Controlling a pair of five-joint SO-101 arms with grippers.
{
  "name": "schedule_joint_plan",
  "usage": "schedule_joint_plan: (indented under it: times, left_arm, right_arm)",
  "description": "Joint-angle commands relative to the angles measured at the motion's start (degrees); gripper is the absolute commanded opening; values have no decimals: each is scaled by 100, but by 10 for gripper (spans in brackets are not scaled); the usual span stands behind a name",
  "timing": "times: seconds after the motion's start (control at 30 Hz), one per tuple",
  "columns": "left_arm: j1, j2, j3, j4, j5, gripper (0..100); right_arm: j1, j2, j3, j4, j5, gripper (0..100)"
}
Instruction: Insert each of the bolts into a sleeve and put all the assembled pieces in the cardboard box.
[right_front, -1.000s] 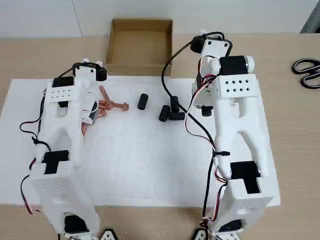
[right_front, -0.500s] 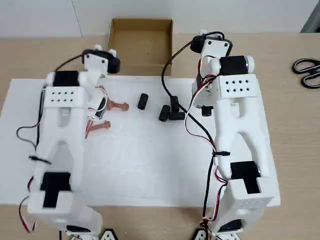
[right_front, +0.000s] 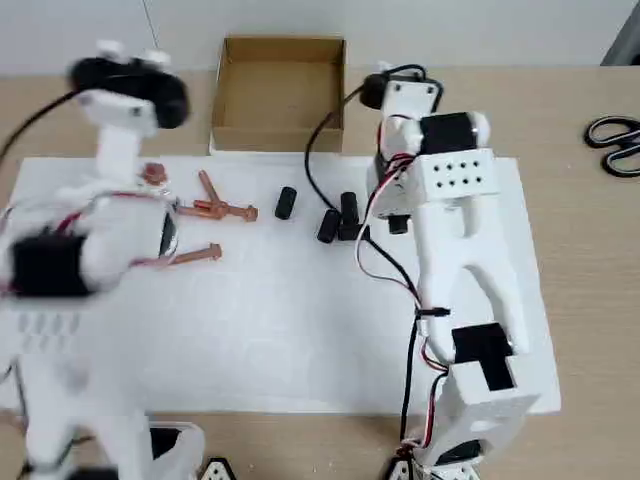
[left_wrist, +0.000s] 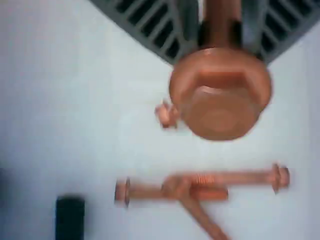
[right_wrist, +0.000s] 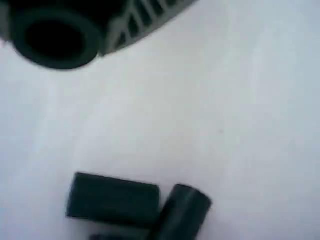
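A pale wooden table (right_front: 580, 250) carries a large white sheet (right_front: 290, 320) that covers most of the high view, with a white wall (right_front: 400, 25) along the top edge and black-handled scissors (right_front: 615, 140) at the far right. An open, shallow brown box (right_front: 280, 100) sits at upper centre, just beyond the sheet's far edge. The left gripper (left_wrist: 218, 27) is closed on a copper-coloured bolt (left_wrist: 220, 97), clamping the shank so that the flanged hex head hangs free below the fingers; in the high view it is in the upper left of the frame. More copper bolts (right_front: 215, 207) lie on the sheet left of centre, several crossed in a small heap and one apart, nearer the bottom of the frame. The right gripper (right_front: 398, 218), right of centre, is closed on a short black sleeve (right_wrist: 55, 37) whose round bore faces its wrist camera. Loose black sleeves (right_front: 340, 220) lie clustered and touching just left of it, with one more apart, farther left.
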Motion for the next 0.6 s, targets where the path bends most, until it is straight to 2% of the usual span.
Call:
schedule_joint_plan:
  times: [0.0, 0.27, 0.43, 0.57]
  left_arm:
    - [53, -888, -154, -185, 440, 7]
    - [44, -1829, 1332, -1196, 668, 7]
    - [44, -2382, 2563, -2576, 1749, 7]
    - [44, -2796, 3503, -3640, 2040, 7]
  right_arm:
    - [-198, -945, -53, 84, 79, 3]
    - [-444, -2818, 185, -66, 79, 3]
    - [-435, -3389, 765, -145, 70, 4]
    - [-321, -3978, 1451, -866, 62, 4]
